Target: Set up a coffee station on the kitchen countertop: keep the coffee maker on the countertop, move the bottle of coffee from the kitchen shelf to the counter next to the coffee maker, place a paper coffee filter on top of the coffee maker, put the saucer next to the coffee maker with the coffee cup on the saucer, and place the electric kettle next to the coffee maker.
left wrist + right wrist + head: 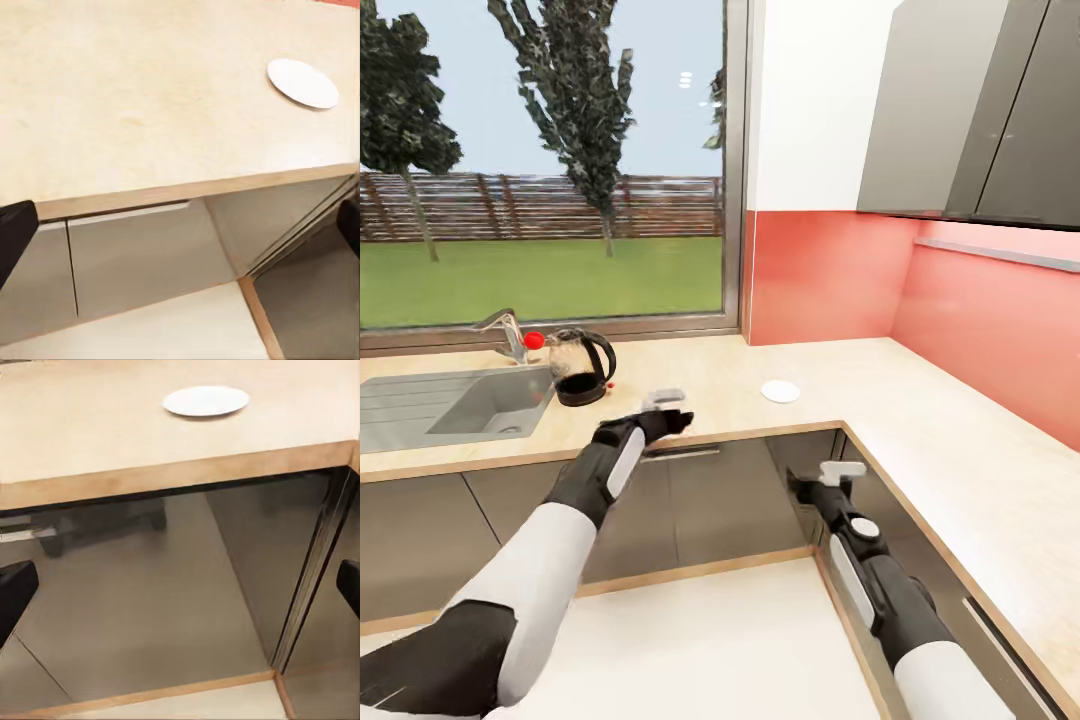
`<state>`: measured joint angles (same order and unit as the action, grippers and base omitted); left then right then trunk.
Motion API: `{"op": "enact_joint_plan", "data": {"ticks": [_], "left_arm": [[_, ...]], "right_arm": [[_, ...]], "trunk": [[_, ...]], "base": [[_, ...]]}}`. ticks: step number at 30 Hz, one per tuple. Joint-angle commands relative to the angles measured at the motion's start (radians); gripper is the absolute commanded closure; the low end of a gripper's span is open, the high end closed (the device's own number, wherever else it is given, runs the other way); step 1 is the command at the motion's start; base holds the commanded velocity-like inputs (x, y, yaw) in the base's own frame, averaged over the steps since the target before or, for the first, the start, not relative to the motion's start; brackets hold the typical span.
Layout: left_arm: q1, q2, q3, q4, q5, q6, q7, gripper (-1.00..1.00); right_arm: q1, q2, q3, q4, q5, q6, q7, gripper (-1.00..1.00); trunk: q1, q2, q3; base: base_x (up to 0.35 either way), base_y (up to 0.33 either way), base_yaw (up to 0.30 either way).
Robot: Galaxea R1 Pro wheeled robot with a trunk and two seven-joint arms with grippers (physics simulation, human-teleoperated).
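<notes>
The electric kettle (582,365), clear glass with a black base and loop handle, stands on the kitchen countertop (710,385) beside the sink. The white saucer (780,391) lies bare on the worktop near the corner, also seen at saucer (302,82) and saucer (206,400). My left gripper (670,407) hovers over the counter's front edge, between kettle and saucer; in its wrist view the left gripper (180,232) is open and holds nothing. My right gripper (830,472) hangs lower, facing the dark cabinet fronts, and the right gripper (180,589) is open. The coffee maker, bottle, cup and filter are out of view.
A grey sink (450,405) with a faucet (510,330) and red knob sits at the left under a large window. The counter turns along the red right wall under dark wall cabinets (980,110). Glossy cabinets (700,500) stand below.
</notes>
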<state>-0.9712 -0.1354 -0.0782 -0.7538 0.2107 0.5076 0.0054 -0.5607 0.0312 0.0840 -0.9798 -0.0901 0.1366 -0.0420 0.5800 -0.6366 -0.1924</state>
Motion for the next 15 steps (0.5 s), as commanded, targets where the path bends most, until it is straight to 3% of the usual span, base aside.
{"op": "enact_joint_plan", "data": {"ticks": [1,5,6,9,11,15], "left_arm": [[-0.049,0.001,0.000,0.011,0.010,0.042,0.001,-1.00],[-0.154,-0.002,-0.001,0.071,0.013,0.117,0.006,-1.00],[-0.204,-0.001,0.000,0.110,0.014,0.147,0.005,-1.00],[-0.264,0.001,0.002,0.184,0.016,0.170,0.003,-1.00],[-0.287,0.002,0.006,0.252,0.020,0.177,0.002,-1.00],[-0.281,0.005,0.011,0.259,0.023,0.178,0.001,-1.00]], "right_arm": [[-0.035,0.000,0.002,-0.004,-0.008,0.028,-0.005,-1.00],[-0.139,0.000,0.002,-0.004,-0.006,0.067,-0.006,-1.00],[-0.185,0.000,0.001,-0.005,-0.005,0.116,-0.007,-1.00],[-0.253,-0.002,-0.007,-0.005,-0.005,0.220,-0.007,-1.00],[-0.328,-0.006,-0.086,-0.006,-0.004,0.334,-0.007,-1.00],[-0.347,-0.008,-0.182,-0.005,-0.008,0.386,-0.001,-1.00]], "trunk": [[0.000,-0.001,-0.002],[0.000,-0.001,-0.002],[0.000,-0.001,-0.002],[0.000,-0.001,-0.002],[0.000,-0.001,-0.002],[0.000,-0.001,-0.002]], "base": [[0.000,0.000,0.000],[0.000,0.000,0.000],[0.000,0.000,0.000],[0.000,0.000,0.000],[0.000,0.000,0.000],[0.000,0.000,0.000]]}}
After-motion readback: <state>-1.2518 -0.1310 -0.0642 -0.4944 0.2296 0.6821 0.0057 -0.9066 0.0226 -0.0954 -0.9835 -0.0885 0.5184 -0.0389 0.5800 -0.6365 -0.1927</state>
